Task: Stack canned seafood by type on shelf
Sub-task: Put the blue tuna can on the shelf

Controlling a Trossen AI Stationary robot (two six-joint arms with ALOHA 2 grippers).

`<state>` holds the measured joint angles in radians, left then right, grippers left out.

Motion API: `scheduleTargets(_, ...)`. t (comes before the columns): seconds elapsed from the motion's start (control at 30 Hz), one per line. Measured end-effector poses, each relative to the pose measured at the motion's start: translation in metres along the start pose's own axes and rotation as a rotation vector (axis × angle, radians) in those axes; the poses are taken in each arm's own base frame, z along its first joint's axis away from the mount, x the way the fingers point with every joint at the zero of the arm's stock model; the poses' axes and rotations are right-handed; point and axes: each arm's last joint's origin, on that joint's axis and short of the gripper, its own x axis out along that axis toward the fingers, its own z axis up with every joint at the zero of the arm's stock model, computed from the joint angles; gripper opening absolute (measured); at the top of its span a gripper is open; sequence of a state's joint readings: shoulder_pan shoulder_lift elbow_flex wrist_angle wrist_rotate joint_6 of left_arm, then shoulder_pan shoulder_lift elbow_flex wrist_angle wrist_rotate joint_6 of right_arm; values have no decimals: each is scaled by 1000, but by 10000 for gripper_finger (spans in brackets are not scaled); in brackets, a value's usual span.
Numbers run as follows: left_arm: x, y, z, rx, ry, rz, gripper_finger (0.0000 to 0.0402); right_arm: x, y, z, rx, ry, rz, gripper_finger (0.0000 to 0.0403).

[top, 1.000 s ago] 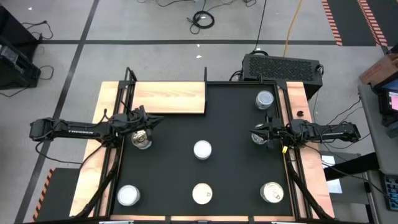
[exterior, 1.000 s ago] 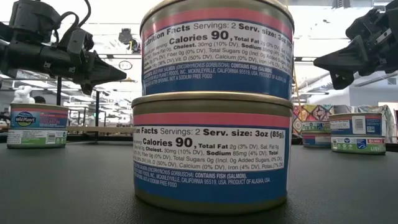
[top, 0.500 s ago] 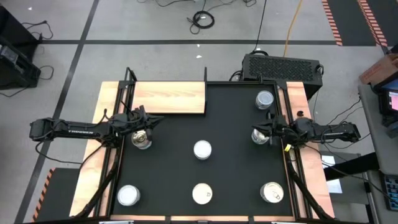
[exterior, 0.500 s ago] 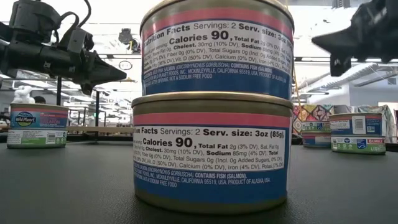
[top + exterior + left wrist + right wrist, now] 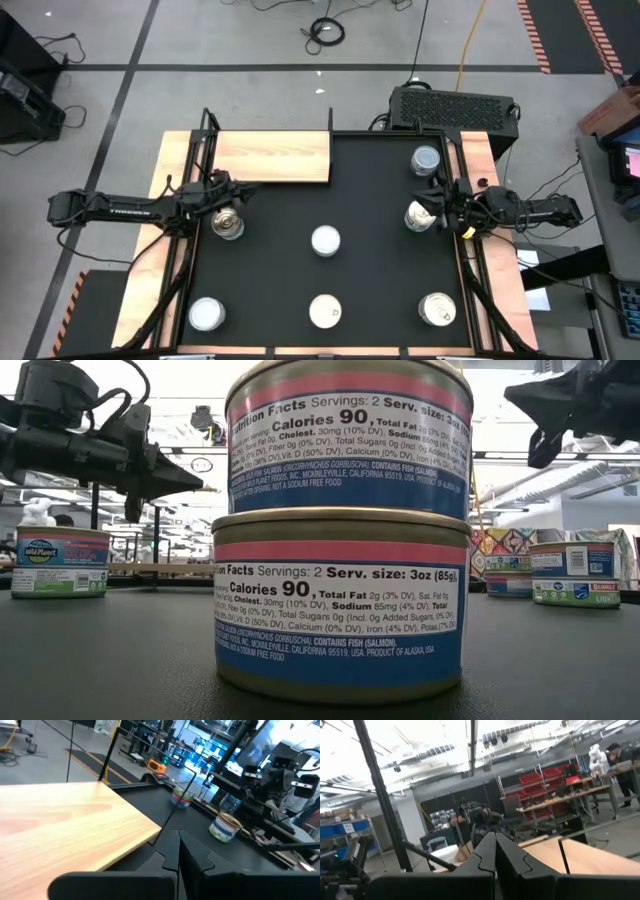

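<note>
Several round tins lie scattered on the black mat. One tin stands just near-side of my left gripper, and another stands below my right gripper. Close to the low camera, two blue-and-pink labelled tins stand stacked, the upper tin's base on the lower tin's lid. The pale wooden shelf lies bare at the far left. Both grippers hover shut above the mat with nothing between their fingers, as the left wrist view and the right wrist view show.
More tins stand at the far right, in the middle and along the near edge. Wooden side strips and black frame rails border the mat. A person stands in the room beyond the table.
My right gripper has risen and tipped its fingertips upward, drawing back a little toward the table's right edge and uncovering the tin below it. My left gripper has rolled about its own axis while staying in place. No tin has moved.
</note>
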<state>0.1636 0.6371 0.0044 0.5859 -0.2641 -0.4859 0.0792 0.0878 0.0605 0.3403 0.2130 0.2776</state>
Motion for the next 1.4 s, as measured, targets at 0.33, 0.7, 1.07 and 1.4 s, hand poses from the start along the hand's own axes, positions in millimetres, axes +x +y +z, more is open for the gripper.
scheduleTargets(0.33, 14, -37, 40, 286, 220, -156, 5, 20, -1, -8, -54, 32, -100, 3)
scheduleTargets(0.7, 1, -114, 94, 600, 494, 52, 5, 99, 28, 5, -247, 372, -122, 32)
scheduleTargets(1.07, 6, -153, 42, 733, 747, 98, 5, 198, 79, -48, -493, 685, 111, 27)
scheduleTargets(1.4, -8, -141, 39, 508, 1131, 403, 9, 218, 89, -92, -607, 837, 167, 27)
